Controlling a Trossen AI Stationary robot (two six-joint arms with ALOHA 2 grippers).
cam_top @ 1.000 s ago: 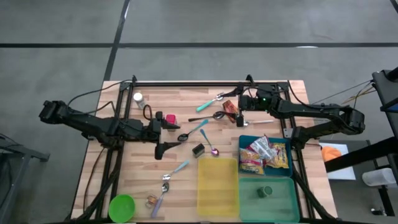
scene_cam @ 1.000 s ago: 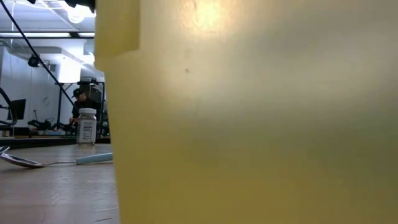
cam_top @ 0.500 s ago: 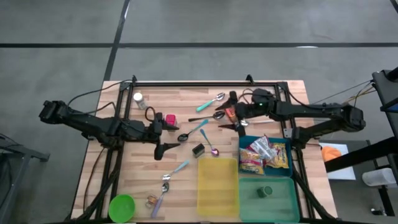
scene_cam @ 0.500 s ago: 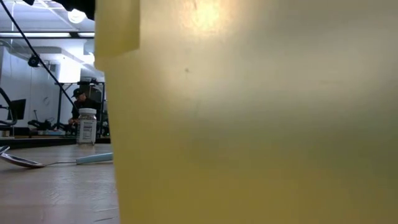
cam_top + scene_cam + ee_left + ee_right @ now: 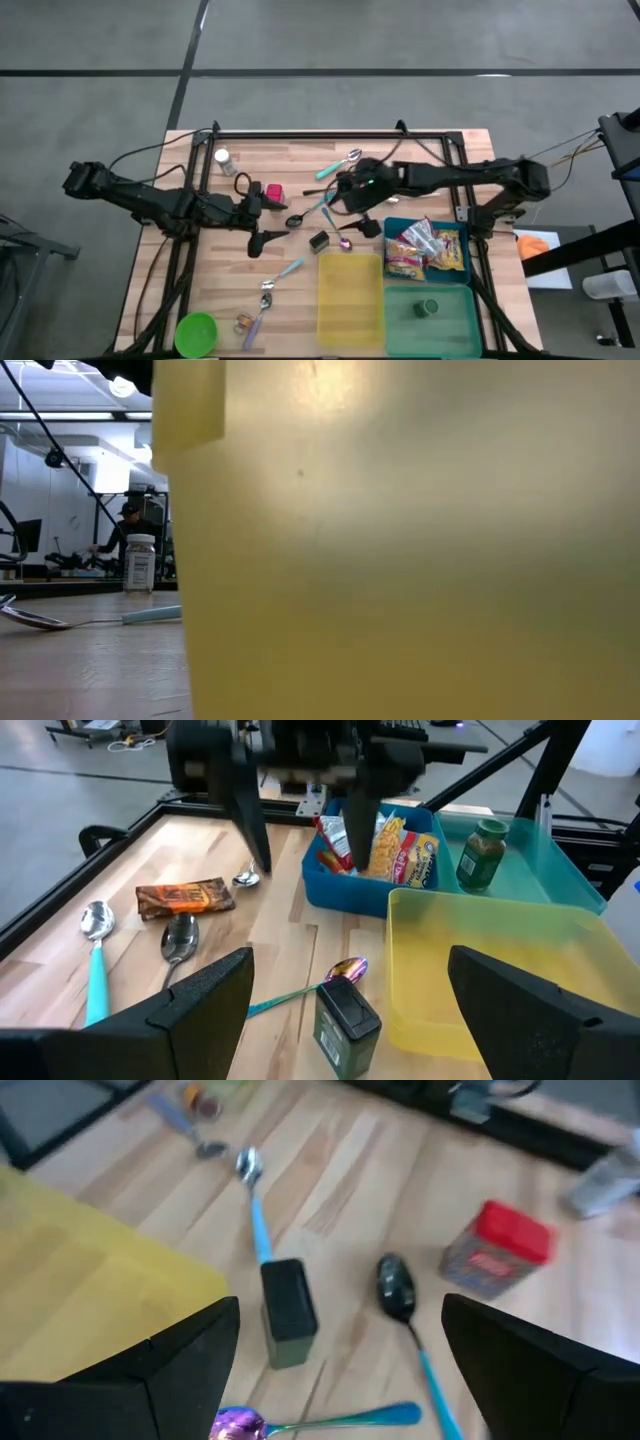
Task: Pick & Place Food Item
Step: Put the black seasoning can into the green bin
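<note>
I'm seeing a small dark tin point(image 5: 288, 1312) standing just ahead of the right gripper, with a black spoon point(image 5: 397, 1292) and a red-lidded tin point(image 5: 497, 1248) lying beyond it, and a yellow bin point(image 5: 350, 298) sitting beside.

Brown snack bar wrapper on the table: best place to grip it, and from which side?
Grip the brown snack bar wrapper across its narrow middle, probably coming straight down. It lies flat on the wooden table, long and thin, so its short width suits the right hand, which is open nearby.
</note>
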